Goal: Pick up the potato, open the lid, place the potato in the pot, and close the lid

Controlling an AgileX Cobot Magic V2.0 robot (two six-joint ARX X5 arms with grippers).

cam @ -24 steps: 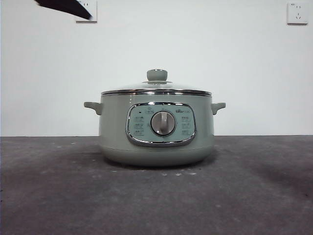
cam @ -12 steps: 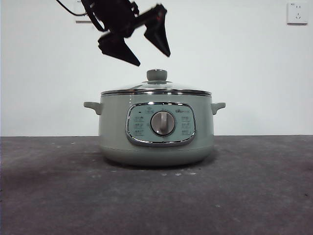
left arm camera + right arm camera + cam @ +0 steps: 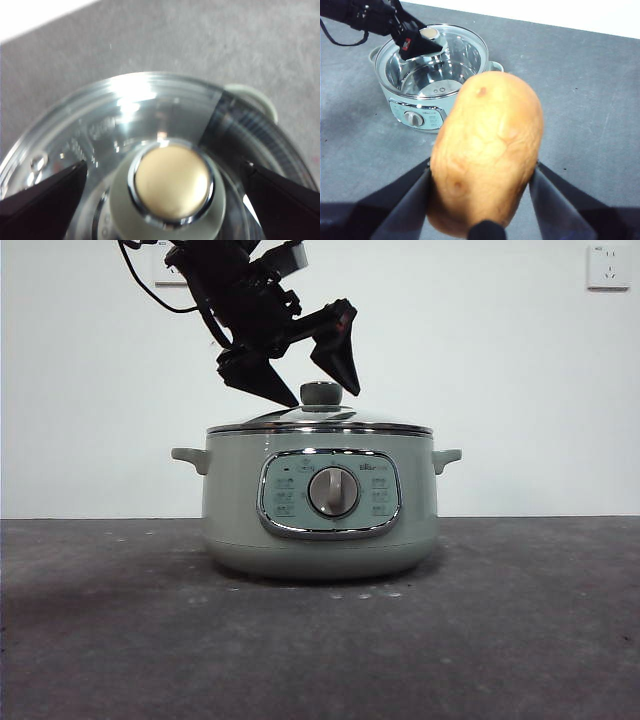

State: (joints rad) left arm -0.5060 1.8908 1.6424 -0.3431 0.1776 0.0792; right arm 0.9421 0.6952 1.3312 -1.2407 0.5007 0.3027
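Potato [image 3: 487,150] is clamped in the right gripper [image 3: 482,182], held high, well apart from the pot [image 3: 320,500]. Lid [image 3: 320,422] sits shut on it. Left gripper [image 3: 318,380], jaws wide, straddles the knob [image 3: 172,182], not gripping. Step: open lid. Next: lower slightly, close on knob, lift.

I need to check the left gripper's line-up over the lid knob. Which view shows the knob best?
The left wrist view: the knob fills it, between the open left gripper. The front view shows it small and side-on; the right wrist view only glimpses it.
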